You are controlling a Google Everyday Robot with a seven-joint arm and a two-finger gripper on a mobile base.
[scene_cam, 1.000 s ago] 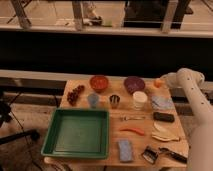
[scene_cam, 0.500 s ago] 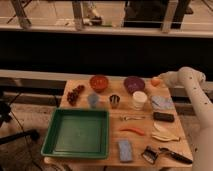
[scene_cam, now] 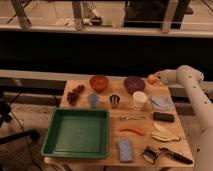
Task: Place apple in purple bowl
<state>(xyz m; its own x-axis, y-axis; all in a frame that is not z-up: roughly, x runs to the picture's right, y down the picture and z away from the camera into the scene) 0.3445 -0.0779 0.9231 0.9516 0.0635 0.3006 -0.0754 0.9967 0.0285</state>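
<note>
The apple [scene_cam: 151, 79], small and orange-yellow, sits at the tip of my gripper [scene_cam: 155, 78], which is shut on it and holds it above the table's far right corner. The white arm comes in from the right edge. The purple bowl [scene_cam: 134, 84] stands on the table just left of the apple and slightly below it, and looks empty. The apple is close to the bowl's right rim but not over its middle.
An orange-red bowl [scene_cam: 99, 82] stands left of the purple one, with grapes [scene_cam: 75, 94] further left. A white cup [scene_cam: 139, 100], a metal cup [scene_cam: 114, 101] and a blue cup [scene_cam: 93, 100] stand in front. A green tray [scene_cam: 60, 134], a red pepper [scene_cam: 131, 131], a blue cloth [scene_cam: 161, 102] and utensils fill the rest.
The gripper has risen with the apple and moved left, from the table's right corner toward the purple bowl's rim.
</note>
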